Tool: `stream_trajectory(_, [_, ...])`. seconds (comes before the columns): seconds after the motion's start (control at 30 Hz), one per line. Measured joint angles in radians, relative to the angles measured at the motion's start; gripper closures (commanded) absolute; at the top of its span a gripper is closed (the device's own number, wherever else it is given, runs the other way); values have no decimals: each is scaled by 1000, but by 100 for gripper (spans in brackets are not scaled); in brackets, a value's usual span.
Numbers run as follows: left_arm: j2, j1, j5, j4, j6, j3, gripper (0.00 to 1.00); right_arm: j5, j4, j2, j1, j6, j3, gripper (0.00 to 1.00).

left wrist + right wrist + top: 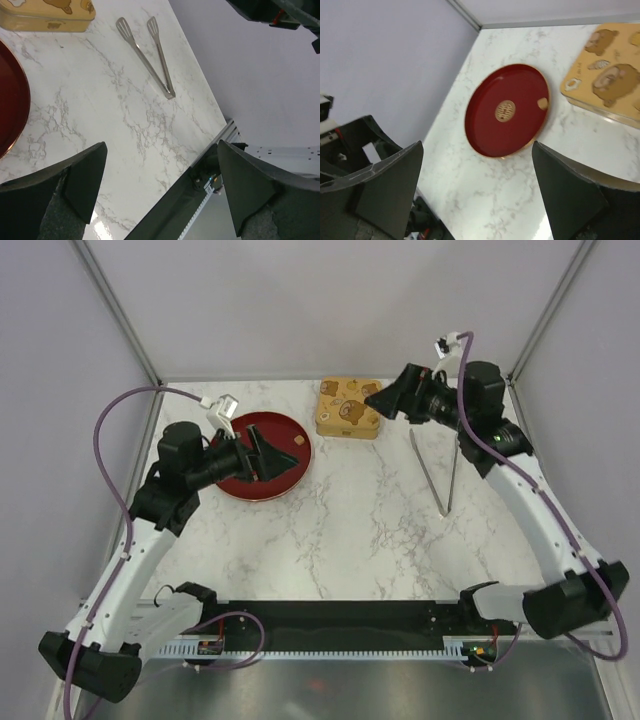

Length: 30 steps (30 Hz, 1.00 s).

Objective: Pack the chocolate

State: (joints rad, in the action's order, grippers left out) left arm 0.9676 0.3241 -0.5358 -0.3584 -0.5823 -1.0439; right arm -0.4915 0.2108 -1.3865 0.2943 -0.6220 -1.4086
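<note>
One light-brown chocolate (pixel 297 443) lies near the right rim of the round red dish (pixel 290 468), and the right wrist view shows this chocolate (pixel 542 103) in the dish (pixel 490 125) beside the gold emblem. My left gripper (pixel 262 450) hangs above the dish, open and empty; in its own view the left gripper (pixel 161 145) looks out over bare marble. My right gripper (pixel 376 398) hovers over the right edge of the gold bear tin (pixel 346 407), open with nothing between its fingers (pixel 400 175). The tin (pixel 602 80) sits with its lid on.
Metal tongs (pixel 440 472) lie on the marble right of the tin, and the left wrist view also shows the tongs (pixel 150 55). The dish rim (pixel 12 100) and a tin corner (pixel 45 15) edge that view. Frame posts and walls bound the table.
</note>
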Motion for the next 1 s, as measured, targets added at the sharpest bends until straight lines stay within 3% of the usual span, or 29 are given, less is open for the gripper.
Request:
stream_trajectory(0.13, [-89, 19, -17, -46, 19, 53, 0, 108, 161, 237, 3, 109, 169, 2])
stream_trajectory(0.3, [-184, 31, -15, -79, 23, 126, 0, 174, 303, 386, 3, 164, 320, 2])
stream_trajectory(0.67, [-222, 45, 10, -98, 25, 152, 0, 179, 325, 411, 3, 127, 500, 2])
stream_trajectory(1.0, [-161, 72, 33, -108, 40, 169, 0, 175, 225, 436, 3, 112, 554, 2])
